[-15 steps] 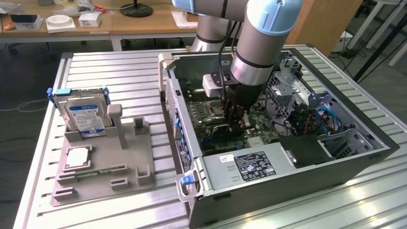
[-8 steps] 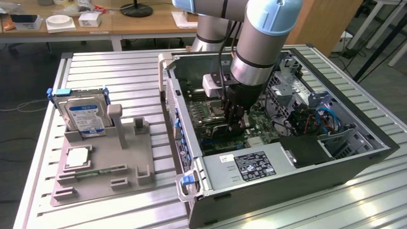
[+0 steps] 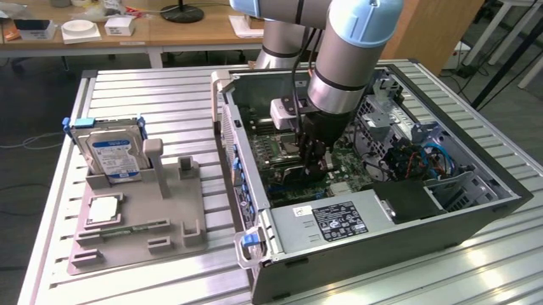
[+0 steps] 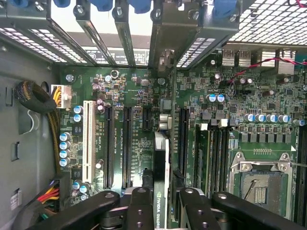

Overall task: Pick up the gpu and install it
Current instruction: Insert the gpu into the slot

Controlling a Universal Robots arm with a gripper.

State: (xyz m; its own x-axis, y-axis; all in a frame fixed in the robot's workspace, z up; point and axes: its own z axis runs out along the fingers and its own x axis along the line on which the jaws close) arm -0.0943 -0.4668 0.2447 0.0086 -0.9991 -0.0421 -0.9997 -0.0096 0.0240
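Observation:
My gripper (image 3: pixel 316 159) reaches down inside the open computer case (image 3: pixel 475 213), over the green motherboard (image 3: pixel 344 166). It is part open around the gpu (image 3: pixel 320 170), a thin dark card standing on edge. In the wrist view my black fingers (image 4: pixel 142 201) sit on either side of the gpu (image 4: pixel 160 163), which runs away from them edge-on toward the case's rear slot openings. The card's metal bracket (image 4: pixel 164 60) lies at that rear wall. The card stands over the motherboard (image 4: pixel 124 86), in line with the long black expansion slots (image 4: pixel 127 143); I cannot tell if it is seated.
A grey parts holder (image 3: pixel 170 244) outside the case, on the exterior view's left, carries a hard drive (image 3: pixel 114 155), a square chip (image 3: pixel 103 210) and a memory stick (image 3: pixel 127 230). The power supply (image 3: pixel 339 222), cable bundles (image 4: pixel 36 96) and the CPU socket (image 4: pixel 261 184) crowd the case.

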